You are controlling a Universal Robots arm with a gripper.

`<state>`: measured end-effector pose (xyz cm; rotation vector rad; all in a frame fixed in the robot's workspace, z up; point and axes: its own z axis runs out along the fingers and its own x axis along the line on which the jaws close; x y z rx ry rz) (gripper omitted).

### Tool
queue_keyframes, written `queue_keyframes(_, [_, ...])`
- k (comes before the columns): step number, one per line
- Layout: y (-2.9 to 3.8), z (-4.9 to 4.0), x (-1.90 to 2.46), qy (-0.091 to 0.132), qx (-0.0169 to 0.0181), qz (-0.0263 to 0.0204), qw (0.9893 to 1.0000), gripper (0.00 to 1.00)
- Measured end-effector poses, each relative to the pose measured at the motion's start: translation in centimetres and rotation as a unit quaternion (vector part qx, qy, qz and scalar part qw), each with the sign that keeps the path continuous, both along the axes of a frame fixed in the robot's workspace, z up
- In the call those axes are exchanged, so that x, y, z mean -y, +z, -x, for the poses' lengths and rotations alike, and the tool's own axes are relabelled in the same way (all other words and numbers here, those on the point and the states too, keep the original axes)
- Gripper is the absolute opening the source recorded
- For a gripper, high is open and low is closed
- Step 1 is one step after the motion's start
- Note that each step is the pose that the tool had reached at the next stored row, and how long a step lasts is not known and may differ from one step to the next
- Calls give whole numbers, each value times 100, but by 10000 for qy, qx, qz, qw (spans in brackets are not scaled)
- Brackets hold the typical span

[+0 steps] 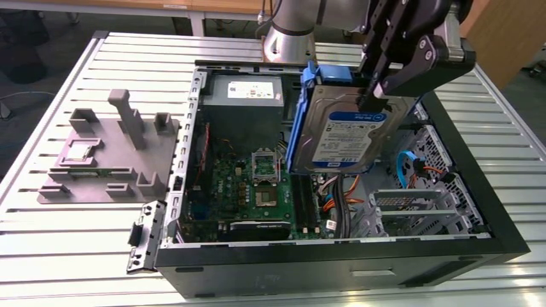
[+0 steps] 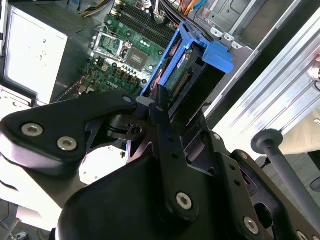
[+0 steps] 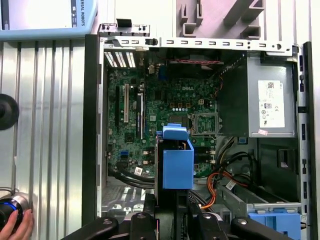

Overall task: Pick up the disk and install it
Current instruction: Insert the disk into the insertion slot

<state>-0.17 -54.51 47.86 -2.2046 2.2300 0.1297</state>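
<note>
The disk point(image 1: 346, 137), a silver hard drive with a blue-and-white label in a blue plastic carrier, hangs on edge and tilted above the open computer case point(image 1: 341, 265). My gripper point(image 1: 374, 97) is shut on its upper end, one black finger lying across the labelled face. In the second wrist view the fingers point(image 2: 159, 107) clamp the disk point(image 2: 192, 75) over the motherboard. In the first wrist view the disk's blue carrier end point(image 3: 177, 161) shows over the case, above the gripper point(image 3: 172, 212).
Inside the case are the motherboard point(image 1: 256, 185), a grey power supply with a white sticker point(image 1: 247, 93), orange and blue cables point(image 1: 410, 169) and a metal drive cage point(image 1: 418, 204). A grey fixture block point(image 1: 102, 153) sits on the table at the exterior view's left. A person's hand point(image 3: 17, 225) rests beside the case.
</note>
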Motion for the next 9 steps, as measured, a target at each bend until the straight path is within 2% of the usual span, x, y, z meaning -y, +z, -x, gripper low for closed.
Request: queue_keyframes(9, [-1, -113, 0, -1, 0, 0, 10000, 35])
